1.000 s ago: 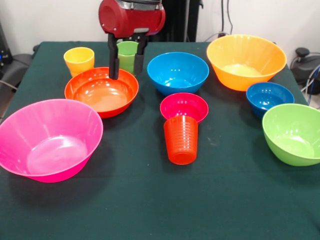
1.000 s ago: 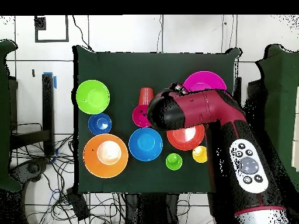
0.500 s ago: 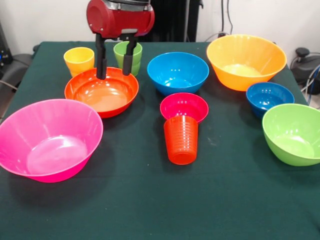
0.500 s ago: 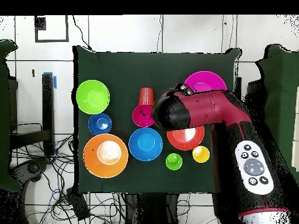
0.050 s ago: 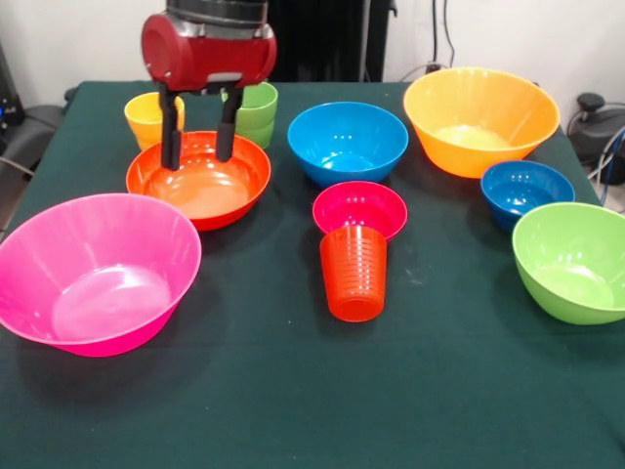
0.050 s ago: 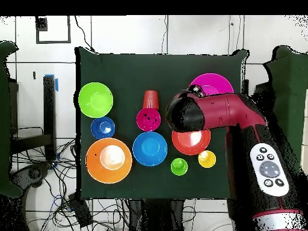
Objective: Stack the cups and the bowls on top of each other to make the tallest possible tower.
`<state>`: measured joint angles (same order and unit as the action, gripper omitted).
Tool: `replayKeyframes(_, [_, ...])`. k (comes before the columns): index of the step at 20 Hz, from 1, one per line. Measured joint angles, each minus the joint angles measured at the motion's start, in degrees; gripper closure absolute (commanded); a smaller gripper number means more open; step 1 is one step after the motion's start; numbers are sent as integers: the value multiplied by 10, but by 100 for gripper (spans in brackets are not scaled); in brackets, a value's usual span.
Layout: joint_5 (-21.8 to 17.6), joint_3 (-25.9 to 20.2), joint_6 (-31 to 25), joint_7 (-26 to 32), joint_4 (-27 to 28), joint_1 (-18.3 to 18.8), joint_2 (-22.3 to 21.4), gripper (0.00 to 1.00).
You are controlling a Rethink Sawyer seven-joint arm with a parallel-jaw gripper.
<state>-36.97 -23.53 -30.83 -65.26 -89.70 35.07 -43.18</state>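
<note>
Gripper (image 5: 198, 147) shifted left over red-orange bowl (image 5: 198, 179), fingers (image 5: 171, 132) spread apart, holding nothing

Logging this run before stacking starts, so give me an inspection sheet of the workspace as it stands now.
Surface: dark green cloth table, flat.
Job's things: no bowls stacked yet. Pink bowl, red-orange bowl, blue bowl, yellow-orange bowl, small dark blue bowl, lime green bowl and magenta bowl all sit upright. Orange-red cup lies on its side against the magenta bowl. Yellow cup and light green cup stand upright at the far side.
Clutter: nothing seen.
Grippers: gripper with jaws open, empty, above the red-orange bowl.
Cables: tangle on the floor beside the table.
Surroundings: tiled floor; dark chairs at the sides.
</note>
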Motion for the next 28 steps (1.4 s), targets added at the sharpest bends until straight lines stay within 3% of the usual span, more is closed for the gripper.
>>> replayKeyframes(13, [0, 0, 58, 0, 11, 37, 63, 0])
replayKeyframes(28, [0, -21, 58, 0, -11, 44, 67, 0])
